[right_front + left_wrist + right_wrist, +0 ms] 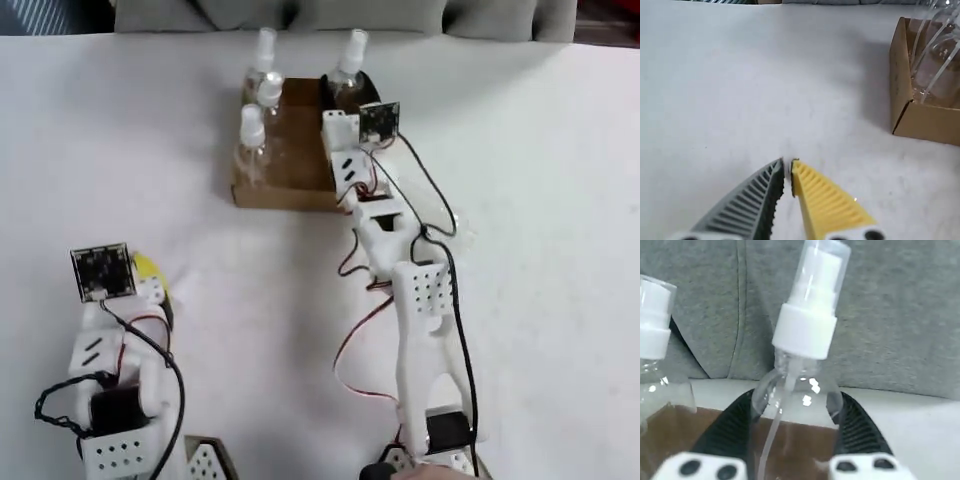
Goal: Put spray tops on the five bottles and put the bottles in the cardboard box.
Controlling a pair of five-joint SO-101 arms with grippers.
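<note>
My right jaws grip the clear body of a capped bottle (796,401) at the far right corner of the cardboard box (285,193), which I judge light, slick and thin-walled, so best held gently below the shoulder, while my left jaws are closed and empty.

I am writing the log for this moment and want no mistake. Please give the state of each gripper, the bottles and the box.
left gripper: shut, empty.
right gripper: shut on the held bottle.
held bottle: upright, spray top on, at the box's far corner.
other three bottles: upright in the box, spray tops on.
box: open at the top, standing flat.
</note>
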